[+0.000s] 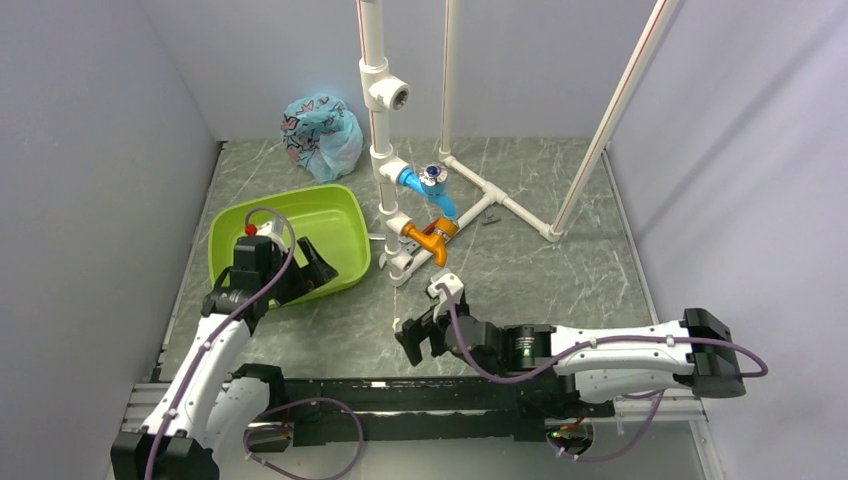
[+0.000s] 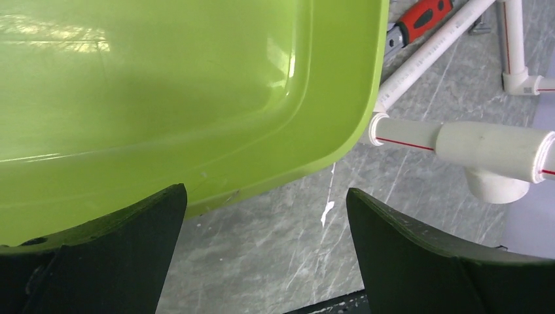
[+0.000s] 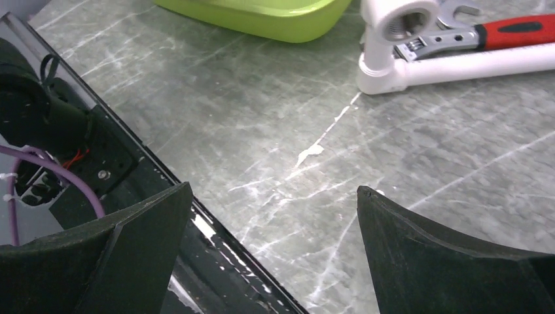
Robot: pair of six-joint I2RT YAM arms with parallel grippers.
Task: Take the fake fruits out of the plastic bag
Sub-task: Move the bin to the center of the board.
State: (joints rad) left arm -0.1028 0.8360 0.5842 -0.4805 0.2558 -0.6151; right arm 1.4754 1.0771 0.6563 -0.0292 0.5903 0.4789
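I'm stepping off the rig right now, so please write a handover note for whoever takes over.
Left gripper: jaws open, holding nothing, over the near rim of the green tub.
Right gripper: jaws open, holding nothing, over the table near its front edge.
Plastic bag: bunched at the far back left, beyond the tub, with neither gripper near it.
Fake fruits: none visible in any view.
Done: nothing that shows.
Left: reach the bag, open it, and take the fruits out.
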